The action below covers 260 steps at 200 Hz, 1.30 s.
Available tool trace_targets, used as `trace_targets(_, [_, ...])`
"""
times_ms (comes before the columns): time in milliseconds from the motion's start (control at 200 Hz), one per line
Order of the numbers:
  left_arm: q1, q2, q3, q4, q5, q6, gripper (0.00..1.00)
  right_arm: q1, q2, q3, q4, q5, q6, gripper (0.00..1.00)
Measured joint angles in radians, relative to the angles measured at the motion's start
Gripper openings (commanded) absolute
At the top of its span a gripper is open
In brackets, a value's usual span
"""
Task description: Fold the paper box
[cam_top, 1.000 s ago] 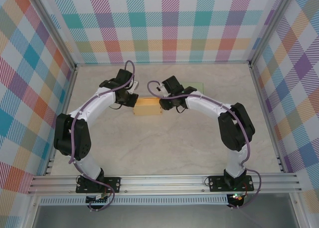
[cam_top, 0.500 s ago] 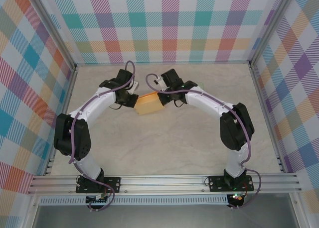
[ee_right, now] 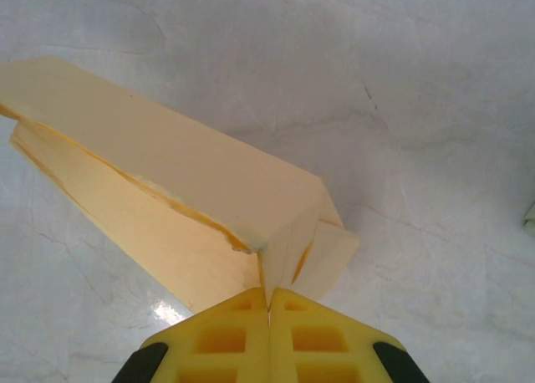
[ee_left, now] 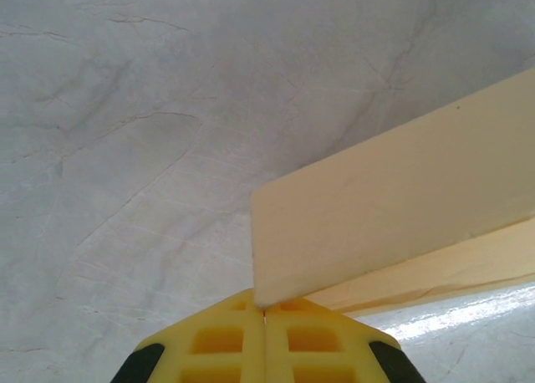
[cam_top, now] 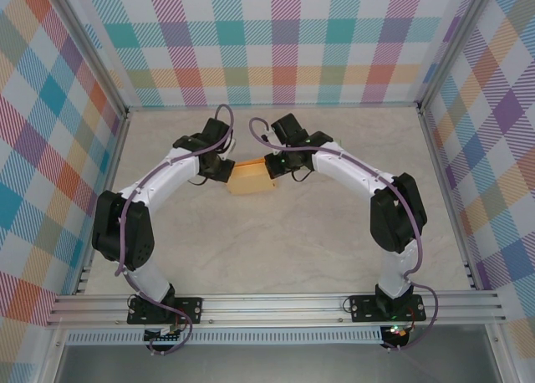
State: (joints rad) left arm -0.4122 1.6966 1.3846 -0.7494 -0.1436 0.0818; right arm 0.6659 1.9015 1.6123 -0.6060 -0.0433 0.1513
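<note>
Left pincer (ee_left: 265,309): yellow jaws pinched together on a corner of the pale yellow paper box (cam_top: 249,179).
Right pincer (ee_right: 269,298): jaws clamped on the box's opposite end flap.
Box position: between both pincers, toward the rear of the pale marbled worktop (cam_top: 292,249).

The white-and-black left arm (cam_top: 159,178) arcs from the near edge of the table (cam_top: 292,249) toward its far middle, and the right arm (cam_top: 351,170) mirrors it. The left gripper (ee_left: 264,309), yellow fingers (ee_left: 217,341) pressed together, pinches a corner of the pale yellow paper box (cam_top: 249,179). The right gripper (ee_right: 269,298) likewise pinches the opposite end.
</note>
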Motion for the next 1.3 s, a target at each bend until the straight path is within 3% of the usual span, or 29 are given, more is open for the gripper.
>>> trace_targets(300, [-0.006,-0.013,-0.02,0.056,-0.006,-0.071,0.14,0.0,-0.002,-0.021,-0.009,-0.011,0.036,0.0])
trace_targets(590, [-0.03,-0.011,-0.027,0.076,-0.044,-0.093,0.12,0.0,-0.003,-0.036,-0.009,-0.019,0.044,0.0])
trace_targets(1300, [-0.096,0.098,0.022,0.098,-0.253,-0.089,0.11,0.0,-0.014,-0.032,-0.031,-0.013,0.077,0.0])
